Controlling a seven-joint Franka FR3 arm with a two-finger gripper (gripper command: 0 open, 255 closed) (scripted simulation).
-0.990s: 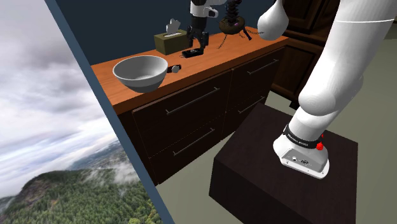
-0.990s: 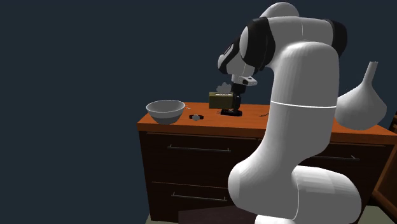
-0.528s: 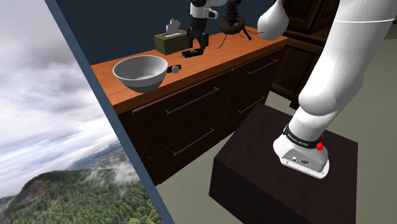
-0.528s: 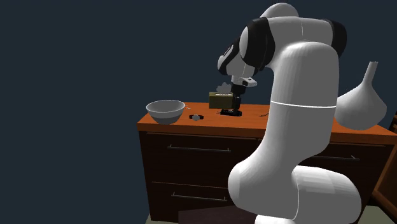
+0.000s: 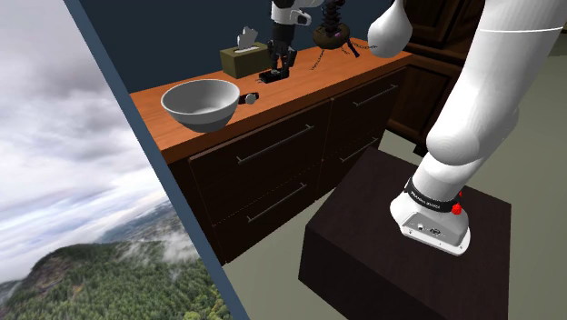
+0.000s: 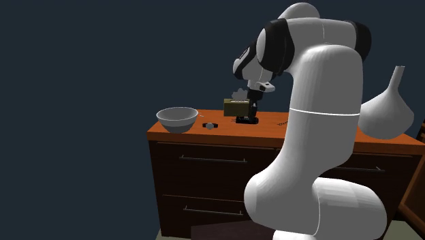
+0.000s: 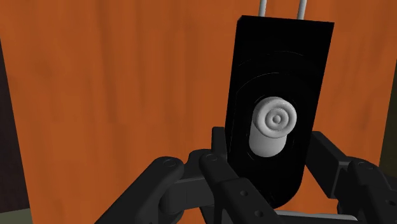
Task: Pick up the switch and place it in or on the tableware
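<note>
Here the bowl (image 5: pixel 202 102) sits left on the counter (image 5: pixel 150 111); the switch (image 7: pixel 275 95) lies flat, well apart to its right. The gripper (image 7: pixel 268 141) clasps its long edges. We judge it light, stiff and slippery: hold the edges, never the knob (image 7: pixel 275 125).

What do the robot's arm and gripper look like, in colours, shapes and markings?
The arm is white with rounded links and dark joints; a red button sits by a black band above its white base. The gripper is all black, its fingers studded with small round bolts.
</note>
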